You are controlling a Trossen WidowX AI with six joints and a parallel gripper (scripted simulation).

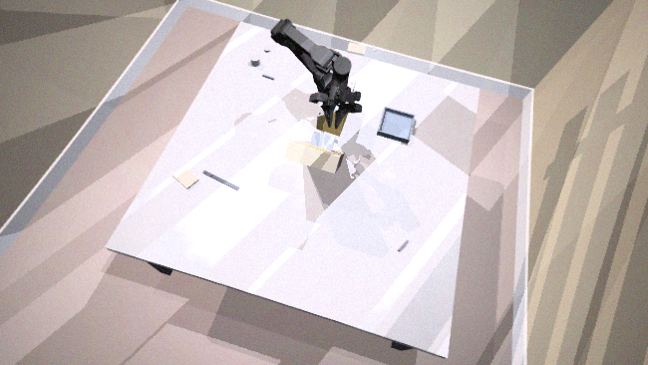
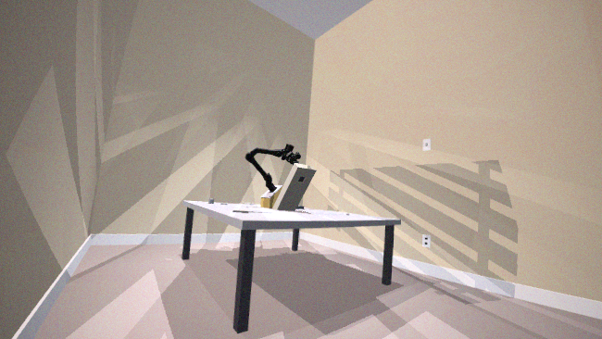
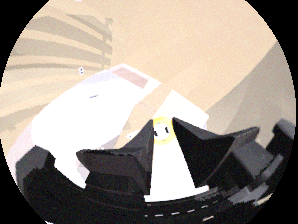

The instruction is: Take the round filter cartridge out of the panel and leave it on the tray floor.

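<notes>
The service panel point(image 1: 323, 163) point(image 2: 294, 191) point(image 3: 171, 172) leans on the table, its white face towards the arm. The round cartridge point(image 3: 161, 131) sits in that face in the wrist view, with a yellow ring around it and two dark slots; whether it is fully flush cannot be told. My gripper point(image 1: 333, 127) point(image 3: 162, 121) is partly open with nothing between its fingers. In the wrist view the tips stand at either side of the cartridge's upper part, apparently short of the face. The tray point(image 1: 394, 138) stands right of the panel in the top view, with nothing visible in it.
A yellow-sided block point(image 2: 266, 202) stands under the arm's base, in front of the panel's white face. A dark bar point(image 1: 220, 181) and a tan square point(image 1: 185, 179) lie on the table point(image 1: 249, 239). A small grey cylinder point(image 1: 255, 62) and a small grey piece point(image 1: 403, 245) lie farther off.
</notes>
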